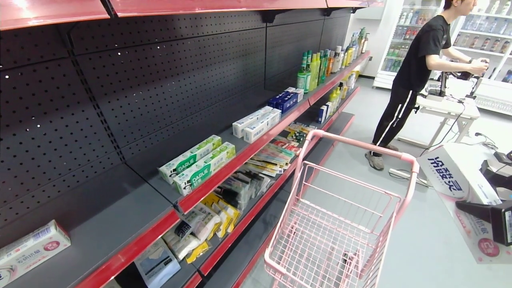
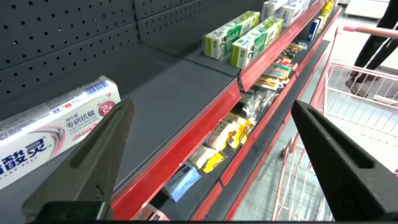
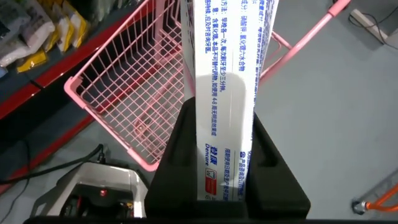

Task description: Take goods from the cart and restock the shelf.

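Beside the cart (image 1: 356, 143) | right jaws clamp toothpaste box (image 1: 452, 176) | left jaws spread wide at shelf (image 1: 120, 208)

Pink cart (image 1: 360, 145) beside red-edged shelf (image 1: 240, 159), right pincer (image 1: 472, 187) gripping toothpaste box (image 1: 447, 173)

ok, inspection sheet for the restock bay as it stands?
Surface: dark grey shelf board with a red front edge, mostly bare at the near end.
Job's things: white-and-pink toothpaste box held near the pink wire cart; second white-and-pink box lying on the board; green-and-white toothpaste boxes farther along.
Clutter: bottles farther along the shelf, bagged packets on the shelf below.
Grippers: left gripper open over the board; right gripper shut on the held box.
Cables: black cable running from a white table to the floor.
Surroundings: glass-door drinks fridge beyond.
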Tool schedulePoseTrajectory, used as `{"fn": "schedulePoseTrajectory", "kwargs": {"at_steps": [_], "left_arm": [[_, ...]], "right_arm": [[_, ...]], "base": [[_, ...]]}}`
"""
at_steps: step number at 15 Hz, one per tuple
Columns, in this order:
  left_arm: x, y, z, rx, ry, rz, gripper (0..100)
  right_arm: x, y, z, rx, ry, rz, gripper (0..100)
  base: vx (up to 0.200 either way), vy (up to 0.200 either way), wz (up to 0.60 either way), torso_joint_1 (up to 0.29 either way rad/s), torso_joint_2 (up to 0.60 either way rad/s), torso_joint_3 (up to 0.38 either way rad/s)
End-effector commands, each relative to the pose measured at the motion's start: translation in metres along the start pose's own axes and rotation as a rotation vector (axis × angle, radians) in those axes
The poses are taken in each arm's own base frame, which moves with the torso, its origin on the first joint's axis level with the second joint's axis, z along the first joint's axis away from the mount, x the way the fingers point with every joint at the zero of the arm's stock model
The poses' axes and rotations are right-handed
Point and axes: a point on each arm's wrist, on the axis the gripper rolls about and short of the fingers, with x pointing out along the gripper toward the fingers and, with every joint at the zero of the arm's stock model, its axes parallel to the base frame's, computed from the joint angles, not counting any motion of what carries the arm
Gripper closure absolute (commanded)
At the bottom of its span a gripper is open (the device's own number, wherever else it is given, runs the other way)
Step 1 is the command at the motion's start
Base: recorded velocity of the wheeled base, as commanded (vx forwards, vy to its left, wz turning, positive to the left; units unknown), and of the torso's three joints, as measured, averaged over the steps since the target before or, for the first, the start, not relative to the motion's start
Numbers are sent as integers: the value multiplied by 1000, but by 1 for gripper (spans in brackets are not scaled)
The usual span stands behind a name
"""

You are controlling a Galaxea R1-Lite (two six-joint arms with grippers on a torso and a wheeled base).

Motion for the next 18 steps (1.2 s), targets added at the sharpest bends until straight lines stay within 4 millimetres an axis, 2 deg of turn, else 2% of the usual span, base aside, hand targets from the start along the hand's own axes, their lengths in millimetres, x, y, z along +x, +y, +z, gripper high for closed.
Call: {"fn": "schedulePoseTrajectory", "kwargs": {"at_steps": [1,6,11,18], "left_arm": [[0,0,0,-1,1,0,0],[0,0,0,-1,1,0,0],[0,0,0,-1,1,0,0],[0,0,0,-2,1,0,0]], "right_arm": [[2,-1,0,-15,9,-1,100],[4,-5,0,-28,16,-23,100],[3,-4,0,-30,11,-24,100],[-11,-2,1,-44,-45,-35,100]], "base": [[0,0,0,100,-193,-110],[0,0,0,38,-87,-44],[0,0,600,6,1,1],[0,0,600,4,3,-1]]}}
